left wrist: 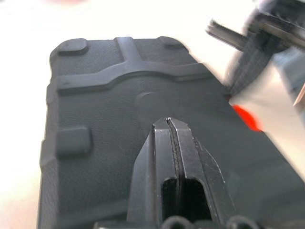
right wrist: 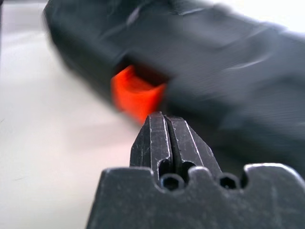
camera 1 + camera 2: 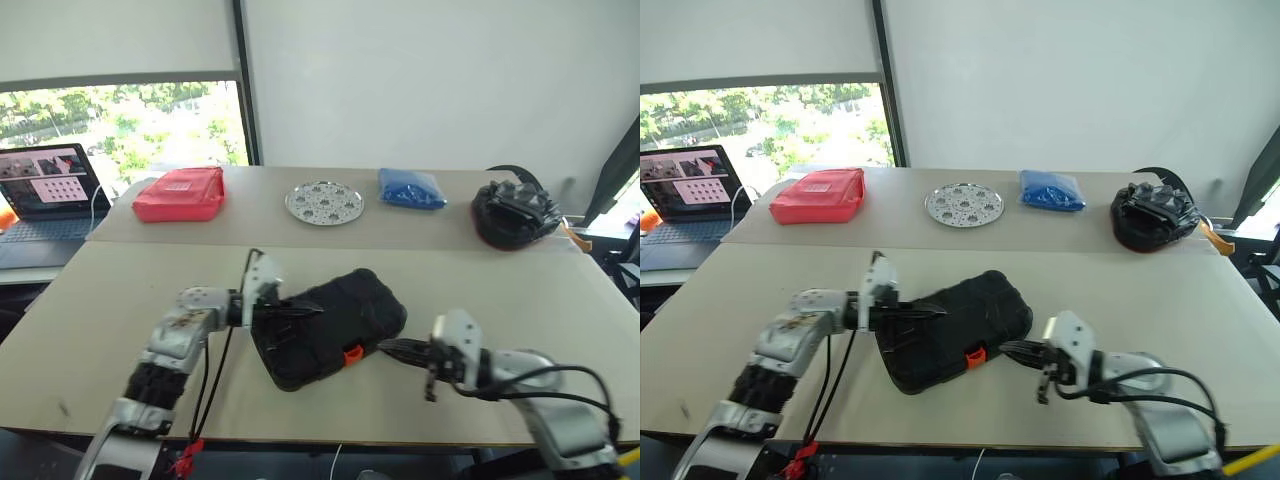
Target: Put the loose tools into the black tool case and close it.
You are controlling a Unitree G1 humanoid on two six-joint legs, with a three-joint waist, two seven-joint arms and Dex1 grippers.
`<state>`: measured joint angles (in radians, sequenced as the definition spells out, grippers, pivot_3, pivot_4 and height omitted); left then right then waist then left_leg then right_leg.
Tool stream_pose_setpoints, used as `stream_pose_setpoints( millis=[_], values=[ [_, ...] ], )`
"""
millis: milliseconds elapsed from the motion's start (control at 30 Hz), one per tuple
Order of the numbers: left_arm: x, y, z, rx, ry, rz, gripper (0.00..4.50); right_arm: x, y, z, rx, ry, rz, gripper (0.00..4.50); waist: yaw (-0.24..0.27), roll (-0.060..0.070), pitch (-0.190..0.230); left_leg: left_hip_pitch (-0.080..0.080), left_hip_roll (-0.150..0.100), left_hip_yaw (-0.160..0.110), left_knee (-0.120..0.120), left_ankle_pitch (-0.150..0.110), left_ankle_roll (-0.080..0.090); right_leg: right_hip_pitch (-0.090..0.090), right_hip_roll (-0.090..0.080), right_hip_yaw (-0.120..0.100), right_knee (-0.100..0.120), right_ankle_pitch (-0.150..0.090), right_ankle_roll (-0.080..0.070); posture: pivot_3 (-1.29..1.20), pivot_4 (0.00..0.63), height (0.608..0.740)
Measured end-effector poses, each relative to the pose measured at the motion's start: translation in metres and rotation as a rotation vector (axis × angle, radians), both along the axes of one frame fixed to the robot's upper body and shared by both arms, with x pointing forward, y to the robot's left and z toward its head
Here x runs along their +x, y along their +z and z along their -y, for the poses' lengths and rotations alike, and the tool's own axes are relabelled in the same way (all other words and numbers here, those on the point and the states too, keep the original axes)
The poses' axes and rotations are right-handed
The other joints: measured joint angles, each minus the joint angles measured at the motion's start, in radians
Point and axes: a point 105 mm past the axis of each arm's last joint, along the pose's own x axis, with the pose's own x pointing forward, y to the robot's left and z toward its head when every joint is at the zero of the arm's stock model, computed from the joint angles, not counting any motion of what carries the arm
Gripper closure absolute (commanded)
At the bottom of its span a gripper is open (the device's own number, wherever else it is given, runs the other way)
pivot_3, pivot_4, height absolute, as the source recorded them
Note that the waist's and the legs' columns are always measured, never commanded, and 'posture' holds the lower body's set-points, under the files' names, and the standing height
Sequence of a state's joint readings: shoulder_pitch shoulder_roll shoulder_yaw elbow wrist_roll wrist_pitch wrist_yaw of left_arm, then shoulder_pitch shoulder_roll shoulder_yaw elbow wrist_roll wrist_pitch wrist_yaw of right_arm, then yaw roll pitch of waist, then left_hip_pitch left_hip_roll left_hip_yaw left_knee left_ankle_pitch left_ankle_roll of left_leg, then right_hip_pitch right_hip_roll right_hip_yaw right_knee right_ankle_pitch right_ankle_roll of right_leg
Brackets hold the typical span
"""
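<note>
I see the black tool case [image 3: 328,327] lying closed on the near desk [image 3: 500,290], set at an angle, with its orange latch [image 3: 352,352] on the edge facing me. The left gripper [image 3: 308,309] sits over the lid of the case on its left part, jaws pressed together and holding nothing. The right gripper [image 3: 392,348] is just right of the latch, close to the case edge; its jaws also meet, with nothing between them. Beyond the case, on the far desk, a red pouch [image 3: 180,194], a round metal plate [image 3: 324,203], a blue bag [image 3: 411,188] and a black helmet-like object [image 3: 515,215] stand in a row, well apart from the case. A laptop [image 3: 50,190] stands far left of the case.
</note>
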<state>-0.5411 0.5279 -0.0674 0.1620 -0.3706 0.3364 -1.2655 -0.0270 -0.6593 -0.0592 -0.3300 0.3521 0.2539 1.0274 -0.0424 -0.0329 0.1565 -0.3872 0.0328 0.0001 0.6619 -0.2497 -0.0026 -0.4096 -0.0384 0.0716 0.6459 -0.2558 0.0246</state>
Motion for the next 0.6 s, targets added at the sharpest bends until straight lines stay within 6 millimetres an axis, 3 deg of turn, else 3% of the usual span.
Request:
stream_pose_setpoints(
  millis=[100, 267, 367, 467, 600],
  values=[
    [-0.006, 0.002, -0.054, 0.060, 0.108, 0.036, 3.02, -0.013, -0.001, 0.029, -0.028, -0.034, -0.022, 2.67, -0.001, 0.000, 0.000, -0.007, -0.001, 0.001, 0.000, -0.001, 0.001, -0.009, -0.002, 0.001, 0.000, 0.000, 0.000, 0.00, 0.150, 0.740],
    [-0.028, -0.014, -0.098, 0.123, 0.211, 0.059, 1.24, -0.013, 0.013, 0.058, -0.051, -0.093, 0.124, 1.02, 0.006, 0.000, 0.001, -0.010, -0.002, 0.002, 0.000, -0.001, 0.001, -0.011, -0.007, 0.001, -0.001, 0.000, 0.002, 0.00, 0.150, 0.740],
    [-0.040, -0.028, -0.130, 0.187, 0.340, 0.065, 0.07, -0.023, 0.010, 0.077, -0.104, -0.082, 0.175, 0.00, 0.014, -0.002, 0.002, -0.010, -0.001, 0.002, 0.000, -0.001, 0.001, -0.011, -0.006, 0.000, -0.001, 0.000, 0.002, 0.00, 0.150, 0.740],
    [-0.049, -0.033, -0.144, 0.216, 0.392, 0.097, 0.02, -0.036, 0.002, 0.087, -0.114, -0.056, 0.129, 0.00, 0.027, -0.001, 0.003, -0.010, -0.001, 0.003, 0.000, -0.001, 0.001, -0.011, -0.006, 0.000, -0.001, 0.000, 0.001, 0.00, 0.150, 0.740],
    [-0.056, -0.037, -0.150, 0.228, 0.416, 0.115, 0.02, -0.037, -0.004, 0.098, -0.115, -0.071, 0.100, 0.00, 0.029, -0.001, 0.003, -0.008, -0.001, 0.004, 0.000, 0.000, 0.000, -0.009, -0.006, 0.000, -0.001, 0.000, 0.001, 0.00, 0.150, 0.740]
  ],
)
